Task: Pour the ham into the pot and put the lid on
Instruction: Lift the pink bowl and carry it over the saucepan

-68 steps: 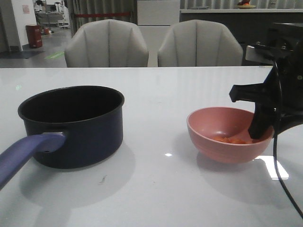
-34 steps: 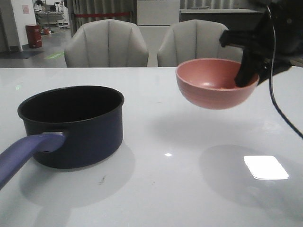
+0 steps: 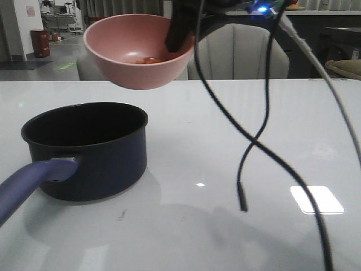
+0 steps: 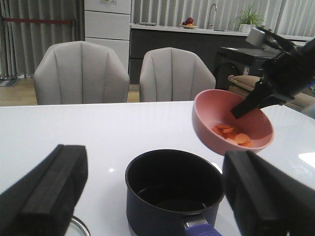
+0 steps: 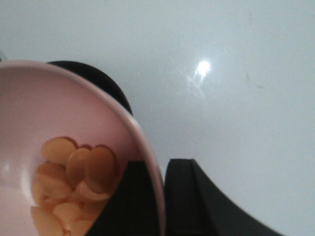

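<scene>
The dark blue pot (image 3: pixel 84 149) stands at the table's left, empty, its purple handle (image 3: pixel 28 180) pointing to the near edge. My right gripper (image 3: pixel 177 34) is shut on the rim of the pink bowl (image 3: pixel 138 51), one finger inside and one outside. The bowl hangs tilted in the air above the pot's right side. Orange-pink ham (image 5: pixel 74 182) slices lie in the bowl's bottom. My left gripper (image 4: pixel 155 206) is open and empty, back from the pot (image 4: pixel 172 191). A sliver of the glass lid (image 4: pixel 78 228) shows beside the left finger.
Two grey chairs (image 3: pixel 242 53) stand behind the white table (image 3: pixel 254 113). Black cables (image 3: pixel 248 147) from the right arm hang over the table's middle and right.
My right gripper has lifted the bowl off the table's right side and carried it up and to the left, over by the pot. The pot has not moved.
</scene>
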